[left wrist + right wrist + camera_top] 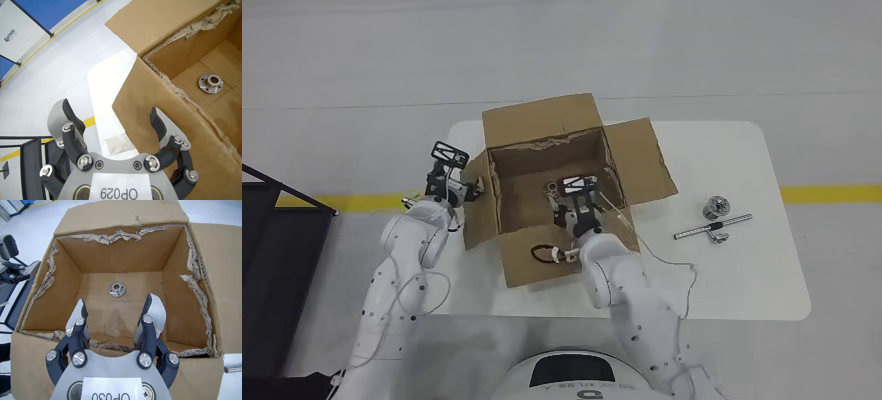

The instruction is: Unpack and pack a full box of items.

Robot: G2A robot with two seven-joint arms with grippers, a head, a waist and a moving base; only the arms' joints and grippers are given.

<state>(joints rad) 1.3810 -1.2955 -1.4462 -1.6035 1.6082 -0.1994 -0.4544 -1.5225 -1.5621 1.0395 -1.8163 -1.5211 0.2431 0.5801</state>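
Observation:
An open cardboard box (542, 125) with torn rims stands mid-table, flaps folded outward. On its floor lies a single round metal flange (117, 289), which the left wrist view shows too (210, 83). My right gripper (116, 308) hangs open over the near part of the box (122, 256), above the flange and not touching it; from the top view it (572, 195) sits inside the box outline. My left gripper (115, 119) is open at the box's left side (474, 188), its fingers (157, 123) either side of the left flap's corner (151, 106).
On the white table (742, 270), to the right of the box, lie a second metal flange (716, 208) and a steel rod (712, 228); the rod's end (232, 368) also shows in the right wrist view, beside the near flap. A black rack (272, 230) stands left of the table.

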